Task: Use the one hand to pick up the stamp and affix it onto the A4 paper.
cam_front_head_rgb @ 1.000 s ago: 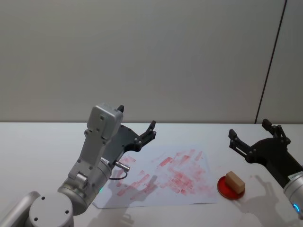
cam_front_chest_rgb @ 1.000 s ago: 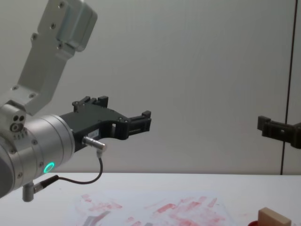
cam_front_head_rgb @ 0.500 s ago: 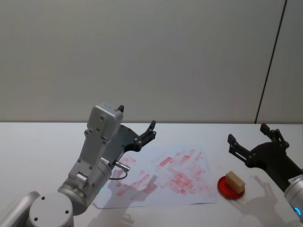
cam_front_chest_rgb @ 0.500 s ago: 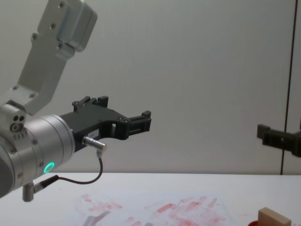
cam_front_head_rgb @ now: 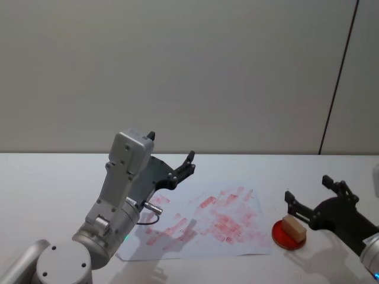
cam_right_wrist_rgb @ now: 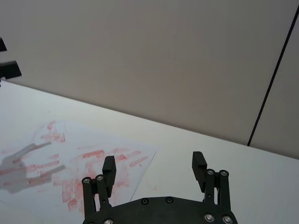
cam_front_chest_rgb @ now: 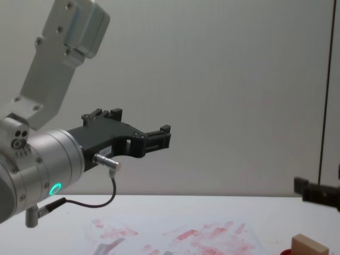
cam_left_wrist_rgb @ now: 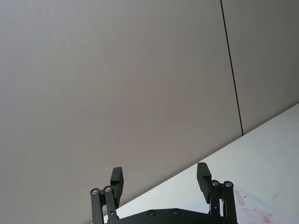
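Room abv small tan wooden block stamp is free; right pincer, spread wide, hovers just behind it. Left pincer hangs over red-smeared white paper at its far-left part.

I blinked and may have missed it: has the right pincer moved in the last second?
Yes. The right pincer has sunk, open, toward the stamp, which sits unmoved on the red pad; the left pincer idles aloft.

Silver-grey left arm, green light ring, thin black cable, black screw-studded left end effector and right end effector
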You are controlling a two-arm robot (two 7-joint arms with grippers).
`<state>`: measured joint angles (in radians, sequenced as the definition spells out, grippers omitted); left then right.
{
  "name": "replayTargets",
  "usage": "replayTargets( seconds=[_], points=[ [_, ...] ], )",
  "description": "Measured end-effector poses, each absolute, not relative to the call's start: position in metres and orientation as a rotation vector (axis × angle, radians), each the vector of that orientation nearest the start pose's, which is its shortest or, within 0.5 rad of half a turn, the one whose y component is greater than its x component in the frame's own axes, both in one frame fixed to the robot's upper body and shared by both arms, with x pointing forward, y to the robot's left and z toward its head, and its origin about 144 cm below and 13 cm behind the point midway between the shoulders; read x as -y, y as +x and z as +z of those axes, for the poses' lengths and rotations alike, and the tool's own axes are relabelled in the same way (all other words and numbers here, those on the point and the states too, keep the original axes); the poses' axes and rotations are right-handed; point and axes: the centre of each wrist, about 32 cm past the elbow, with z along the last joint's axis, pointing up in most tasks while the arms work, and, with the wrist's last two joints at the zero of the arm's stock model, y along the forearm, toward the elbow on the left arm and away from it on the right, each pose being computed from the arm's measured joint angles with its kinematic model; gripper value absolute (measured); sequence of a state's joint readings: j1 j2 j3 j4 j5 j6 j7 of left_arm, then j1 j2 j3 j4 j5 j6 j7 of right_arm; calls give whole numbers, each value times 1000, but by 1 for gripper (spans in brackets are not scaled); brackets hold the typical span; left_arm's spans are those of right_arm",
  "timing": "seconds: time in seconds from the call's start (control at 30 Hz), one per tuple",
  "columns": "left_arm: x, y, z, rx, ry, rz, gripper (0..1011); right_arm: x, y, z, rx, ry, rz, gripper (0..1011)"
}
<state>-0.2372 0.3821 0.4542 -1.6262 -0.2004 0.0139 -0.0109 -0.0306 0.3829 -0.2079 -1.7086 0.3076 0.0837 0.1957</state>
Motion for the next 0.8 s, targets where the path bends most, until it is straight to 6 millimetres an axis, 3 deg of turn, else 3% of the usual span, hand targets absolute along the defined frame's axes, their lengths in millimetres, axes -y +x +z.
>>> replayTargets(
  seconds=[0.8],
  points=[
    [-198,492,1204,268,61,1124,1002,266,453,1140,-75,-232,-1056,1001]
  ],
)
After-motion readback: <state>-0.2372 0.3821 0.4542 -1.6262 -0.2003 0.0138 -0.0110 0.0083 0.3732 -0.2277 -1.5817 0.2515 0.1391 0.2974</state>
